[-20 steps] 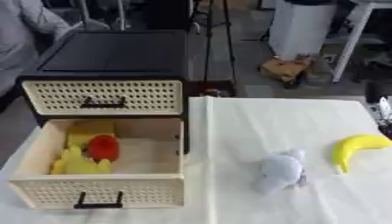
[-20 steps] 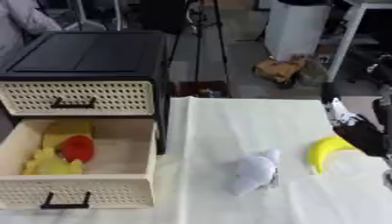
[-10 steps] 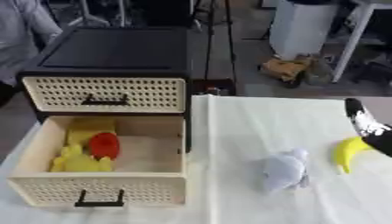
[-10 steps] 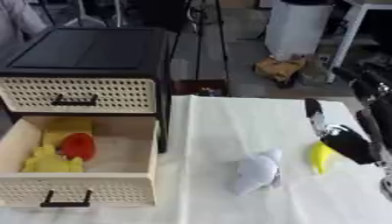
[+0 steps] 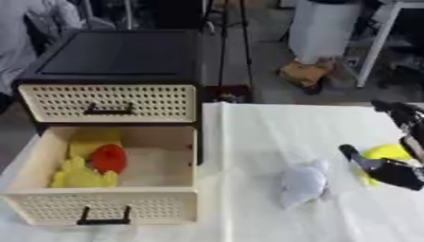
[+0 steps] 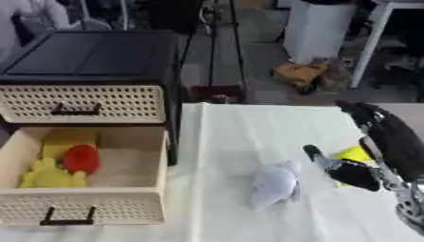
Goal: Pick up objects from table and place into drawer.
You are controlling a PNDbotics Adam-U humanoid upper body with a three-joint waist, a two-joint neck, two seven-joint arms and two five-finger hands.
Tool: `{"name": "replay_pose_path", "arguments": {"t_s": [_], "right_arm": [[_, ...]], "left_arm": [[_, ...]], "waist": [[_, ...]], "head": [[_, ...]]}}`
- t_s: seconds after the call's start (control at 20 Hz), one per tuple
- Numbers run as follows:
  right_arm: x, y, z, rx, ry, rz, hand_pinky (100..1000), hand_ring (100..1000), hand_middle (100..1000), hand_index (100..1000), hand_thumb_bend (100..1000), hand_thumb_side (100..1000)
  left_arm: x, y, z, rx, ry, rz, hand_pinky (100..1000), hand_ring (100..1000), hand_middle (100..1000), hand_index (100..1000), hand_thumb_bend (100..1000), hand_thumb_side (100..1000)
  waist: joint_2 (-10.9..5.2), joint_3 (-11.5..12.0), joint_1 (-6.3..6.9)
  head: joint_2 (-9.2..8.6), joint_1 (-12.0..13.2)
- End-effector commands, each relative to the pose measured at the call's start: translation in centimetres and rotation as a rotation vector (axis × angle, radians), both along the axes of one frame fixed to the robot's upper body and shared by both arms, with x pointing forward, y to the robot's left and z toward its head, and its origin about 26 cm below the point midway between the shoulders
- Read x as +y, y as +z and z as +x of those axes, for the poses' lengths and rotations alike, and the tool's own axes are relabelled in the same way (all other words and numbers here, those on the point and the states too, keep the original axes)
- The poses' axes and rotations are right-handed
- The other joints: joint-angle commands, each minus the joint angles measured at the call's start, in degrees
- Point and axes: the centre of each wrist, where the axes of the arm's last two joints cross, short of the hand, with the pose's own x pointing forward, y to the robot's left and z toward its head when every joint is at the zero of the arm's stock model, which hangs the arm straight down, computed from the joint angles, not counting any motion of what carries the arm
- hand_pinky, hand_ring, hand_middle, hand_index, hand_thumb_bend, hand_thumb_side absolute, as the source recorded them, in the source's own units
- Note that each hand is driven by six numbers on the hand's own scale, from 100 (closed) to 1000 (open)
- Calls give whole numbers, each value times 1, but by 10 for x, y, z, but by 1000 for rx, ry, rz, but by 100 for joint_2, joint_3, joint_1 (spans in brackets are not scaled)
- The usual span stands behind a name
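**Right hand over the yellow piece at the surface's right edge**

The right hand (image 6: 352,172) lies at the right edge of the surface (image 5: 265,127), on top of a yellow object (image 5: 385,152), with one finger stretched toward the middle; whether the fingers are curled round the yellow object cannot be told. Just beside it, toward the near middle of the surface, lies a pale grey soft toy (image 5: 302,183), with nothing standing between it and the open drawer (image 5: 103,208).

The drawer is pulled out at the near left corner and holds a red object (image 5: 109,158) lying against yellow pieces (image 5: 79,176). Above it sits a shut drawer (image 5: 108,101) with a perforated cream front under a black cabinet top (image 5: 112,53).

The surface is covered with a white cloth. Beyond its far edge are a grey floor, tripod legs (image 5: 224,42), a white bin (image 5: 324,29) and a brown box (image 5: 304,73).
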Motion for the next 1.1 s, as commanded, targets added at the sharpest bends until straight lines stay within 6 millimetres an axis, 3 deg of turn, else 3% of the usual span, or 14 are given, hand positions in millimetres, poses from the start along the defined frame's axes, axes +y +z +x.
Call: {"name": "replay_pose_path", "arguments": {"t_s": [0.05,0.65,1.1], "right_arm": [[2,13,1,46,-7,25,830,867,788,966,550,507],[19,23,10,297,26,170,810,858,801,953,485,324],[19,21,20,468,50,201,814,871,809,963,562,324]], "left_arm": [[-1,7,-4,-25,-23,-31,529,575,674,909,149,932],[-20,-3,-1,-24,18,-129,530,570,673,904,126,940],[-36,-12,1,-36,68,-186,529,567,671,900,114,943]], "waist": [[-92,-4,-2],[-49,21,-25],[-4,47,-44]], "head": [[-60,-27],[-68,-43],[-98,-43]]}}
